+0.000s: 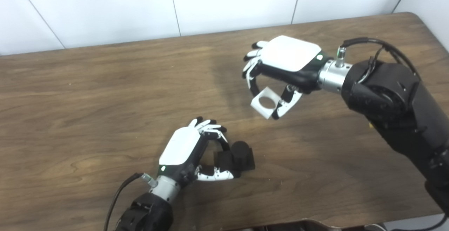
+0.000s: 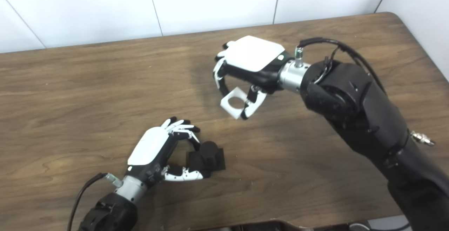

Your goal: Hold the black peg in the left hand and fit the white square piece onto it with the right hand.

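On the table (image 1: 87, 94) in the left eye view, left hand (image 1: 191, 150) grasping the peg (image 1: 238, 155) resting on the wood, right hand (image 1: 280, 69) raised, pinching the square (image 1: 265, 103), well apart from the peg, right eye view showing the same grips.

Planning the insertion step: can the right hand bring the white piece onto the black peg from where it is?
Probably yes. The right hand holds the white square piece above the table, apart from the black peg in the left hand; the peg top is uncovered.
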You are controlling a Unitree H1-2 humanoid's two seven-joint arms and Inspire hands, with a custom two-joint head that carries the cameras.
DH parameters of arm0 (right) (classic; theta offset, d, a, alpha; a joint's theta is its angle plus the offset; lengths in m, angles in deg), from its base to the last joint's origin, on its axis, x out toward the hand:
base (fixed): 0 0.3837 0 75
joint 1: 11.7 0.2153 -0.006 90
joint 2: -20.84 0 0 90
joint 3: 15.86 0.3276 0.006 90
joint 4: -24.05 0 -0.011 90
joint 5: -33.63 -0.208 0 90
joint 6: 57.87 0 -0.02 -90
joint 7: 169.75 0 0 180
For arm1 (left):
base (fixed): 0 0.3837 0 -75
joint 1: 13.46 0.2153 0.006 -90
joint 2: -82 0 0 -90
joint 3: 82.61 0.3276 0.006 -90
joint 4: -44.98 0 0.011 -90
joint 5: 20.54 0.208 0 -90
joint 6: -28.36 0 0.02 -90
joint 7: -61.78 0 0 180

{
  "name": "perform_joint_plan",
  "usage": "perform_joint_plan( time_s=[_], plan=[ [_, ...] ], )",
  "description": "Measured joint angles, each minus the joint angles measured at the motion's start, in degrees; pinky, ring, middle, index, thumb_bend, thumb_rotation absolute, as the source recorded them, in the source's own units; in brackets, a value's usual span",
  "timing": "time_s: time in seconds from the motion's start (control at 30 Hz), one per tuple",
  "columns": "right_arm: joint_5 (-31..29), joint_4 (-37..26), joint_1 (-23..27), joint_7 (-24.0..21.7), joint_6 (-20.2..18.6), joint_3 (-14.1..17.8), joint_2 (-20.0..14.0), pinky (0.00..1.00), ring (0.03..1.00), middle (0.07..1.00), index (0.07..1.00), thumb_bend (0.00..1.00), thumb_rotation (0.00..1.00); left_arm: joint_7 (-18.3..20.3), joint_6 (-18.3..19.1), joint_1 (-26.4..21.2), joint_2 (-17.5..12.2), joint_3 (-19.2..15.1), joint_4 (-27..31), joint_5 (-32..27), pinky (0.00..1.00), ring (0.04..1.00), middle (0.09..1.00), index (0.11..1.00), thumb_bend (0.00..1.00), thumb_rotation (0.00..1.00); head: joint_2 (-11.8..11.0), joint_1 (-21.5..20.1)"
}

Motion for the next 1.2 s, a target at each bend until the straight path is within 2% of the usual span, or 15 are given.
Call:
perform_joint_plan(
  time_s=[0.4,0.73,0.97,1.2],
  plan=[
    [0.11,-7.7,1.79,-10.59,-3.16,-0.58,4.89,1.0,0.912,0.764,0.482,0.52,0.14,0.21,0.06,-0.48,0.4,0.46,-0.12,1.39,1.0,0.869,0.787,0.485,0.52,0.05,1.93,1.31],
    [-0.26,-10.13,4.97,-15.07,-4.64,-0.19,5.96,0.97,0.91,0.751,0.482,0.52,0.14,0.75,0.2,-0.65,0.65,0.34,-0.11,1.38,1.0,0.873,0.786,0.485,0.52,0.05,3.25,0.44],
    [-0.75,-10.29,5.69,-15.83,-5.26,0.02,5.98,0.97,0.911,0.756,0.482,0.52,0.13,0.84,0.13,-0.76,0.62,0.27,-0.11,1.19,1.0,0.87,0.783,0.485,0.52,0.05,3.25,0.26],
    [-0.44,-7.57,2.84,-14.81,-4.08,-0.22,6.33,0.95,0.914,0.776,0.482,0.52,0.14,0.95,0.14,-0.76,0.62,0.28,-0.1,1.27,1.0,0.87,0.784,0.485,0.52,0.05,3.17,0.09]
  ],
)
